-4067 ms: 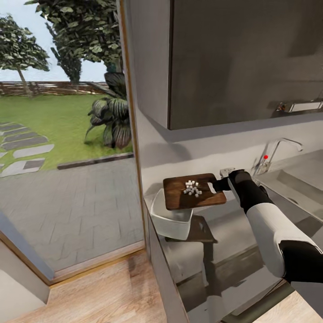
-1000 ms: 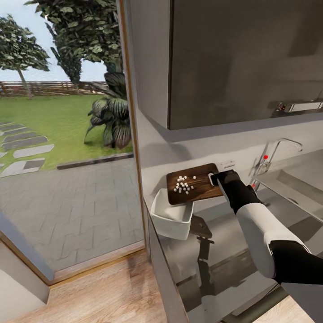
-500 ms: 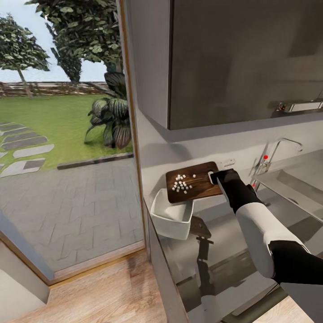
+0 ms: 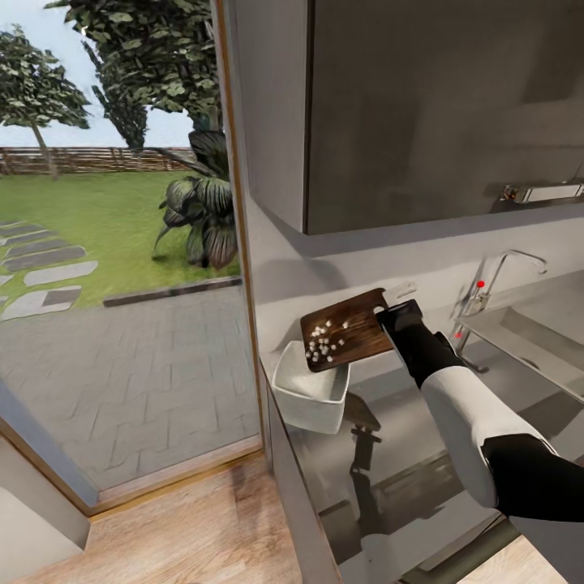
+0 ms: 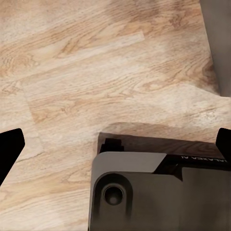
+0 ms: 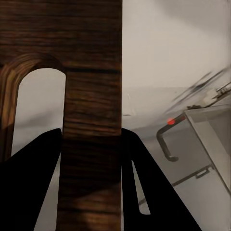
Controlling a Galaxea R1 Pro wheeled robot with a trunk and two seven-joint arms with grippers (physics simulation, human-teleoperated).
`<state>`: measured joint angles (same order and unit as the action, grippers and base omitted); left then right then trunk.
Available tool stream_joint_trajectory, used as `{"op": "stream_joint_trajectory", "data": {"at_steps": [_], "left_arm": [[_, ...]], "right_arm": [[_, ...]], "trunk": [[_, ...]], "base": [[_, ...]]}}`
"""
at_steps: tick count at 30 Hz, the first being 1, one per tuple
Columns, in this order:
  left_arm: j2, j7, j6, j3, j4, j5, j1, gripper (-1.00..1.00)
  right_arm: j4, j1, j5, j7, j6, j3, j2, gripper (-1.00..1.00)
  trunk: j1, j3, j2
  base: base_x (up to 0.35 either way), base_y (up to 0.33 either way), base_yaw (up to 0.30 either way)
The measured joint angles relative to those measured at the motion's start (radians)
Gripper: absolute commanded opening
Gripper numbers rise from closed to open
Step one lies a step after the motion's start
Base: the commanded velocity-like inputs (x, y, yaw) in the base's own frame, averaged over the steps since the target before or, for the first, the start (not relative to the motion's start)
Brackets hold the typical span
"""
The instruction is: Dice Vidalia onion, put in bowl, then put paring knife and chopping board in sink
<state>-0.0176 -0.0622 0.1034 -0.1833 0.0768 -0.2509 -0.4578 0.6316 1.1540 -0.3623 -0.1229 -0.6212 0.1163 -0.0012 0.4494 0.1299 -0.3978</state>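
My right gripper (image 4: pixel 395 313) is shut on the handle end of the dark brown chopping board (image 4: pixel 345 328) and holds it in the air, tilted down toward the white bowl (image 4: pixel 308 395). The diced onion (image 4: pixel 323 341) lies as small white cubes near the board's low edge, just above the bowl. In the right wrist view the board (image 6: pixel 91 72) fills the space between my right gripper's (image 6: pixel 91 163) dark fingers, beside its oval slot. The bowl stands at the left end of the grey countertop (image 4: pixel 405 438). The sink (image 4: pixel 527 328) lies to the right. My left gripper (image 5: pixel 115 144) hangs open over the floor. The paring knife is out of view.
A chrome tap with a red knob (image 4: pixel 487 284) stands behind the sink. A dark wall cabinet (image 4: pixel 438 113) hangs above the counter. Left of the counter end, a glass door looks onto a patio and garden (image 4: pixel 113 243). Wooden floor (image 5: pixel 96 72) lies below, by my base (image 5: pixel 159 192).
The board was level 4 s ago. It has since stayed over the bowl and tilted more steeply, and the dice have slid toward its low edge.
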Motion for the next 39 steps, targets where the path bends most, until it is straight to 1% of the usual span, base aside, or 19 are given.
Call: {"op": "stream_joint_trajectory", "data": {"at_steps": [26, 33, 35, 37, 38, 39], "left_arm": [[0.000, 0.000, 0.000, 0.000, 0.000, 0.000, 0.001, 1.00], [0.000, 0.000, 0.000, 0.000, 0.000, 0.000, 0.000, 1.00], [0.000, 0.000, 0.000, 0.000, 0.000, 0.000, 0.001, 1.00], [0.000, 0.000, 0.000, 0.000, 0.000, 0.000, 0.001, 1.00], [0.000, 0.000, 0.000, 0.000, 0.000, 0.000, 0.001, 1.00], [0.000, 0.000, 0.000, 0.000, 0.000, 0.000, 0.001, 1.00]], "right_arm": [[0.002, 0.000, 0.000, -0.001, 0.000, 0.001, 0.000, -1.00], [0.002, 0.000, 0.002, 0.001, 0.005, -0.004, -0.006, -1.00], [0.002, 0.000, 0.005, 0.012, 0.026, -0.026, -0.011, -1.00], [0.001, 0.001, 0.032, 0.048, 0.038, -0.109, -0.016, -1.00], [0.001, 0.001, 0.064, 0.092, 0.041, -0.187, -0.022, -1.00], [0.000, 0.001, 0.070, 0.127, 0.042, -0.236, -0.031, -1.00]], "trunk": [[0.000, 0.000, 0.000], [0.000, 0.000, 0.000], [0.000, 0.000, 0.000], [0.000, 0.000, 0.000], [0.000, 0.000, 0.000], [0.000, 0.000, 0.000]], "base": [[0.000, 0.000, 0.000], [0.000, 0.000, 0.000], [0.000, 0.000, 0.000], [0.000, 0.000, 0.000], [0.000, 0.000, 0.000], [0.000, 0.000, 0.000]]}}
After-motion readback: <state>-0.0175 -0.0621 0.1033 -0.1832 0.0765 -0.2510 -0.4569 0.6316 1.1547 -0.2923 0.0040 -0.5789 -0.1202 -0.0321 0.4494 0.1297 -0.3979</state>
